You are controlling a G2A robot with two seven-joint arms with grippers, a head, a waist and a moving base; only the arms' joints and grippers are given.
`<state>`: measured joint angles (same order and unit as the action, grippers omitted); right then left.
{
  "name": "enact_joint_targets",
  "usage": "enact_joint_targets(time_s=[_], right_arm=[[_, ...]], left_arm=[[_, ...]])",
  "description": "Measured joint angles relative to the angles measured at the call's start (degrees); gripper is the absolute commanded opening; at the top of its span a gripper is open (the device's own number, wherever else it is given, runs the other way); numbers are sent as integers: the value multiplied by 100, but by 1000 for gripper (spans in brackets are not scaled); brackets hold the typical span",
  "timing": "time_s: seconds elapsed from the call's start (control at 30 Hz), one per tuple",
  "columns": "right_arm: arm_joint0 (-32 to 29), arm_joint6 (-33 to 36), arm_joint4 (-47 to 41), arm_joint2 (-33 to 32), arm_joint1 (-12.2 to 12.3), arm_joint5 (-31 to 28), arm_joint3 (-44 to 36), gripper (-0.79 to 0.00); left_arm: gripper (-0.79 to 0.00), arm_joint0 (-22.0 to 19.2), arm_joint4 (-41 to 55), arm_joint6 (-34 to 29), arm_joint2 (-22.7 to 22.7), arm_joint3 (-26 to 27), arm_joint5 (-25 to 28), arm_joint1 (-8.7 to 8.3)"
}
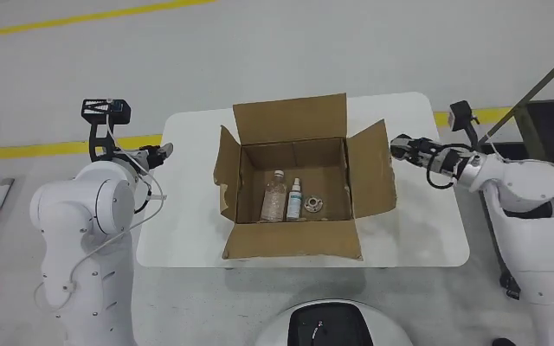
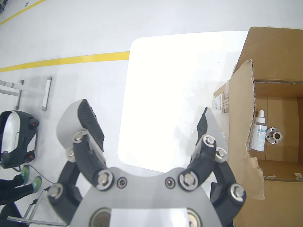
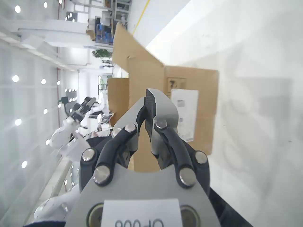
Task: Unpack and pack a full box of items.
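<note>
The left pincer [image 2: 146, 115] gaped wide, empty; the right pincer [image 3: 149, 96] was closed on nothing. In the box [image 1: 290, 121] lay a bottle [image 1: 273, 197], a sprayer [image 1: 295, 200] and a metal ring [image 1: 312, 206].

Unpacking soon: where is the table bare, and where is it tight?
Bare table left of the box, by the left gripper, and right of it, by the right gripper. Crowded: bottle, spray bottle and flange along the box's near wall.

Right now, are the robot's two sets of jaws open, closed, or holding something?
Left gripper: jaws open, holding nothing.
Right gripper: jaws shut, holding nothing.
</note>
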<state>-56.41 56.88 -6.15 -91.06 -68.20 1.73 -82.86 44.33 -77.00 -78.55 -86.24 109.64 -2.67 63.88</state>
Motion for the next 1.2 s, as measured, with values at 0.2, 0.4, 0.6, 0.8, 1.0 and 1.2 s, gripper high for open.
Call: enact_joint_targets(time_s=[0.2,0.4,0.6,0.8,1.0,1.2], right_arm=[[293,577,-671,745,-86,-416,287,-785],[733,1022,-759,1569,-180,-758,784,-785],[1078,1221,-97,2139,-205,-676,1102,-785],[1228,1263,150,2396,-208,-558,1291,-785],[1307,1190,134,2419,-192,-574,1339,-785],[1296,984,143,2266,-136,-615,1260,-785]], left_arm=[[0,0,0,0,0,0,0,0],[0,0,0,0,0,0,0,0],[0,0,0,0,0,0,0,0],[-360,239,104,363,-58,13,3,-2],[-785,444,446,515,-55,98,144,0],[-785,709,1116,483,-25,108,331,6]])
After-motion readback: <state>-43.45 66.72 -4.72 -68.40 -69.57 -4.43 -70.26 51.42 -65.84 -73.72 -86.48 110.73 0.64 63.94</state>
